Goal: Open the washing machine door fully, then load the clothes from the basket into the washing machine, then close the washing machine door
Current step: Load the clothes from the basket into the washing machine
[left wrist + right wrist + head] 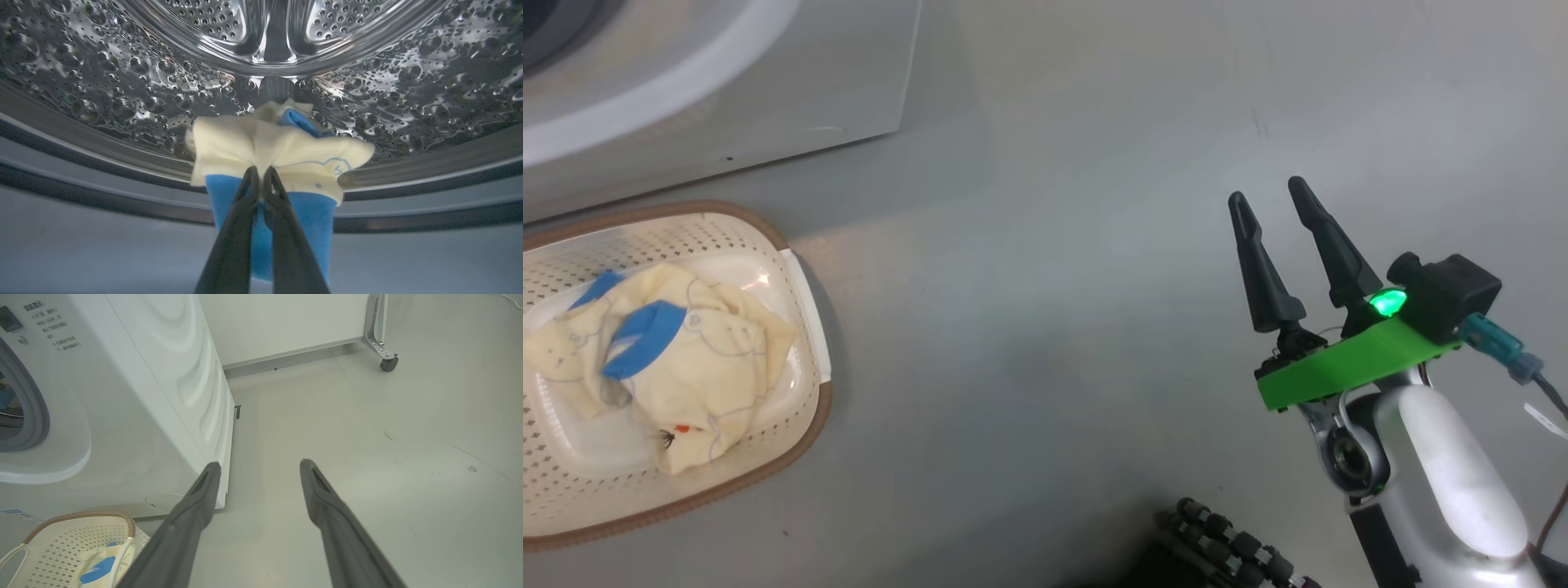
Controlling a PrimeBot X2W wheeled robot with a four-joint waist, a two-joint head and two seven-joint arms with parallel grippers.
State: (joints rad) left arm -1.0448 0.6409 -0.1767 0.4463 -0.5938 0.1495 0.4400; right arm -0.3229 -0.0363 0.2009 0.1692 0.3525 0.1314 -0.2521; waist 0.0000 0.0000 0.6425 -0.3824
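In the left wrist view my left gripper (260, 170) is shut, its tips pinching a cream-yellow and blue garment (282, 151) that drapes over the lip of the washing machine's steel drum (122, 102), its blue part hanging down over the grey gasket (61, 179). More clothes (703, 359) lie in the cream basket (805, 425) on the floor in front of the washing machine (768, 106). My right gripper (1268, 192) hangs open and empty over bare floor, far right of the basket. The washing machine door is out of view.
The right wrist view shows the washing machine's (135, 416) side, the basket (81, 515) at lower left, and a white panel on a castor (388, 363) at the back. Grey floor stretches to the right. A dark roller-studded wheel (1225, 547) sits at the head view's bottom edge.
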